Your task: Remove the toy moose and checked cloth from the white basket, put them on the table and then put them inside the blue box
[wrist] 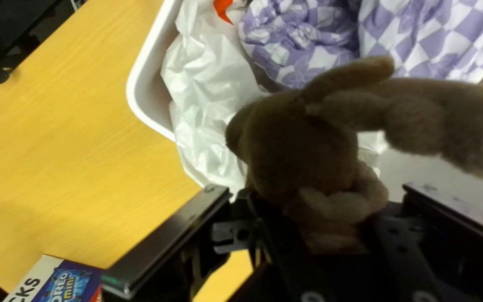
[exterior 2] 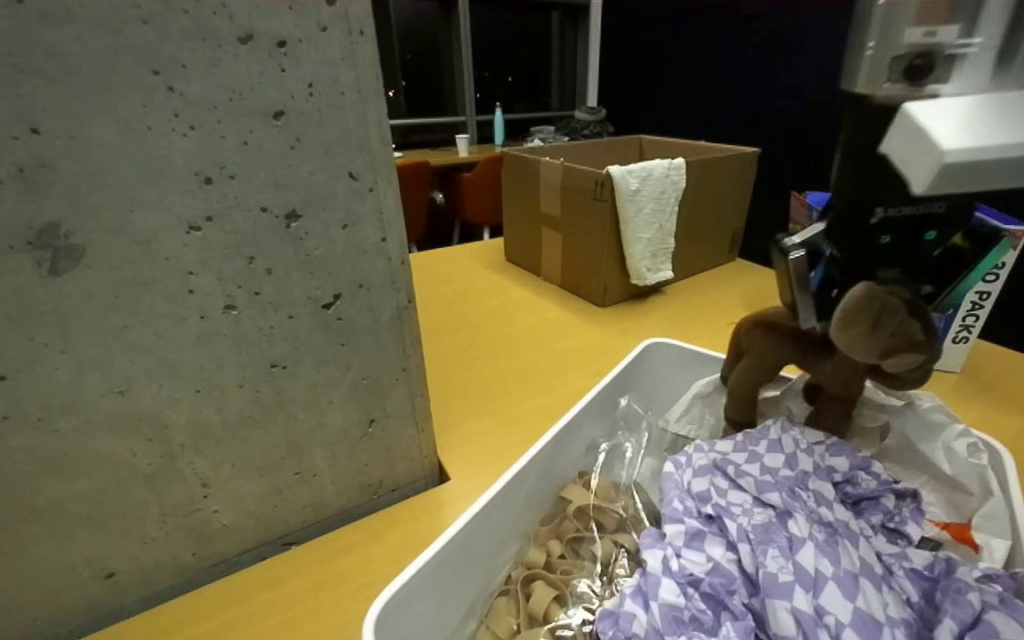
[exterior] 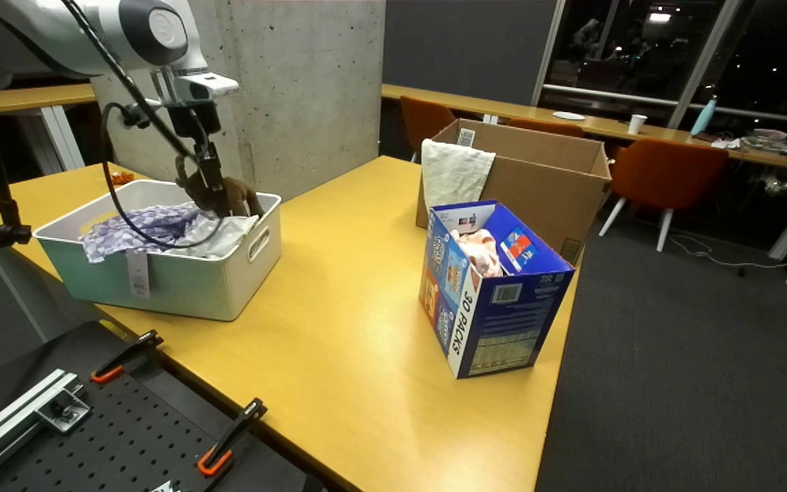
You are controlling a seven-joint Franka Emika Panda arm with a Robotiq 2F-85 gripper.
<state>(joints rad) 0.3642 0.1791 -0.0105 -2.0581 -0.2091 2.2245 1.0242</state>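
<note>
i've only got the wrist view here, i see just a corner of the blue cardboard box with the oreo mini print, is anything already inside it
Observer: Yes, an exterior view shows a crumpled pink-and-white thing, perhaps fabric, inside the blue printed cardboard box.
Operator: ok and the purple-and-white checked cloth, is it all within the basket walls
Observer: No, in an exterior view part of it hangs over the rim of the shallow white plastic basket.
</note>
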